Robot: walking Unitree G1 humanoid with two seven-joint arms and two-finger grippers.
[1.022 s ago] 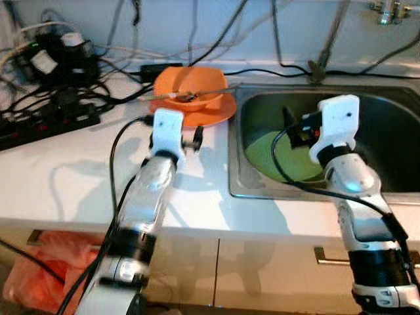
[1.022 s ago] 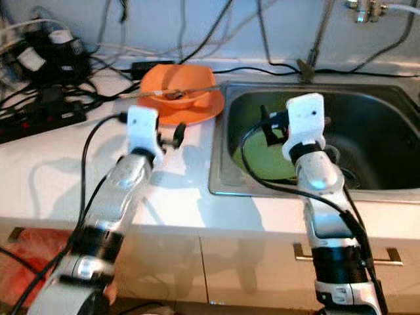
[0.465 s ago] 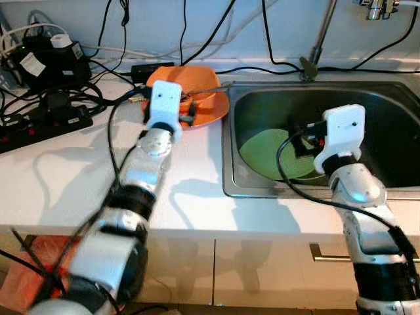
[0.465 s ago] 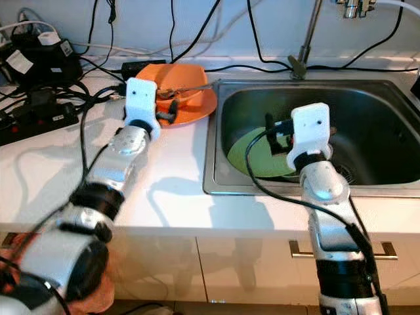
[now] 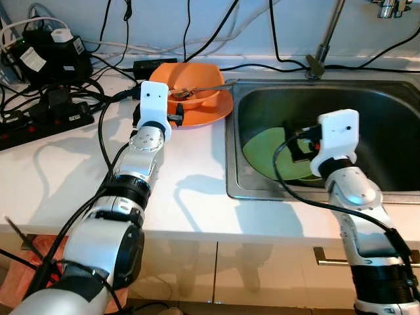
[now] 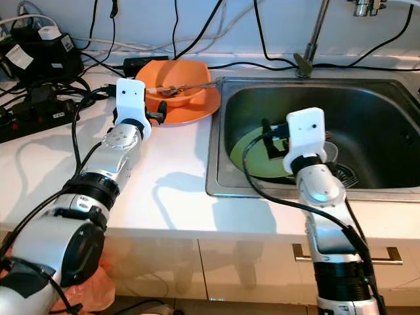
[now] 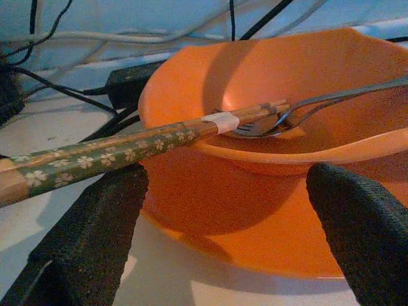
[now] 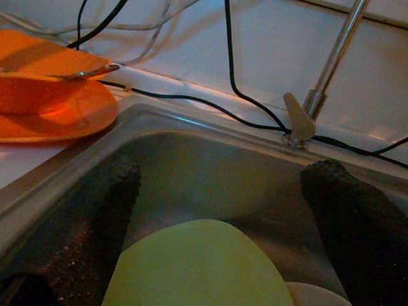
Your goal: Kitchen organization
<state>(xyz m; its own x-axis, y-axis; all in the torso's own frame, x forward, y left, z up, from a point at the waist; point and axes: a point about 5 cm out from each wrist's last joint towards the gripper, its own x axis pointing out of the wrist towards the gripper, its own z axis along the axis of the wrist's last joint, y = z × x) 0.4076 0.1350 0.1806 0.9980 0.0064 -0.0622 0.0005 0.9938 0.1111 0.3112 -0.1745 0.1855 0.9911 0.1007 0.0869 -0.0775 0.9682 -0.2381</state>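
Note:
An orange bowl (image 5: 190,82) sits on an orange plate (image 5: 210,113) at the back of the white counter. A metal fork (image 7: 331,95) and flower-patterned chopsticks (image 7: 115,156) lie across the bowl. My left gripper (image 7: 229,185) is open, low over the counter, with a finger on each side of the plate's near rim, touching nothing. A green plate (image 5: 269,154) lies in the steel sink (image 5: 387,111). My right gripper (image 8: 224,172) hangs open above the green plate, holding nothing.
Power strips and tangled cables (image 5: 46,115) crowd the counter's back left, beside a black adapter box (image 5: 46,56). The faucet stem (image 5: 325,39) rises behind the sink. Cables run along the wall. An orange bag (image 6: 85,289) lies on the floor below the counter.
My left arm has stretched forward across the counter, bringing its gripper up to the orange plate and bowl. The right gripper stays over the sink. The camera view has shifted slightly.

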